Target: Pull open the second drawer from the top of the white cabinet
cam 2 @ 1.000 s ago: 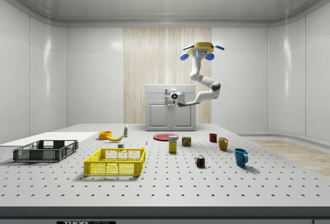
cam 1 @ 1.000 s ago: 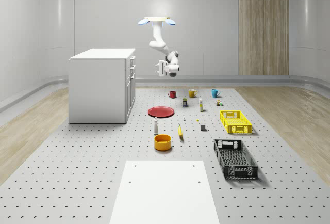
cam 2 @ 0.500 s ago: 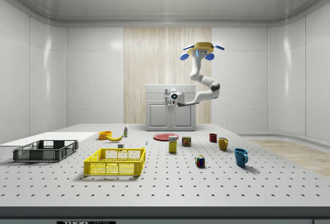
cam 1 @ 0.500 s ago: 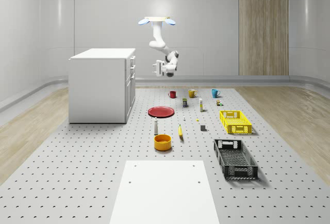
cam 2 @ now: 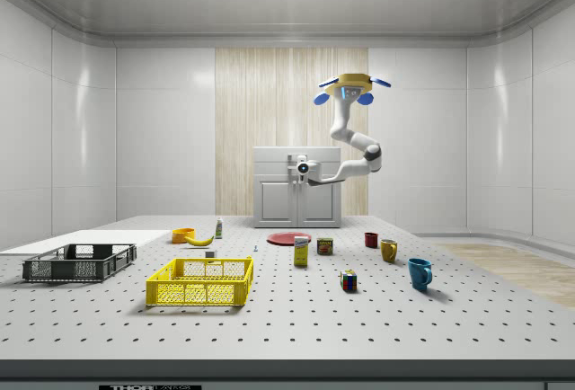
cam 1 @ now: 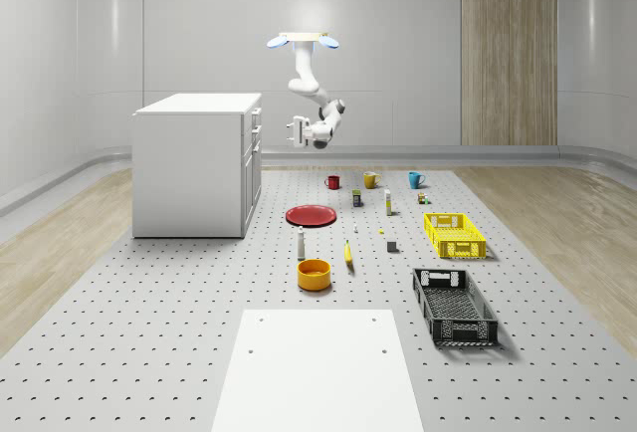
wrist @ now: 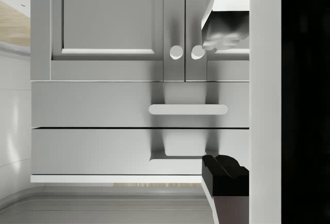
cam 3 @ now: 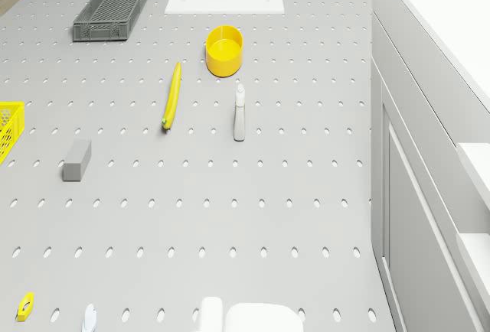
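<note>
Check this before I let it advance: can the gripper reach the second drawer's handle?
Probably yes: the gripper, fingers apart, faces the second drawer's handle with nothing between; the drone hovers beside the white cabinet.

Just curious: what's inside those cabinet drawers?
Cannot be seen: both drawers are shut, so only white fronts and handles show. The gripper hangs before the cabinet, not touching.

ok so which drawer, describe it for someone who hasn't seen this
Find the white cabinet at the whole-scene view's left. On its front, the second drawer lies between the top drawer and the doors. Only its bar handle neighbours the doors' round knobs.
</note>
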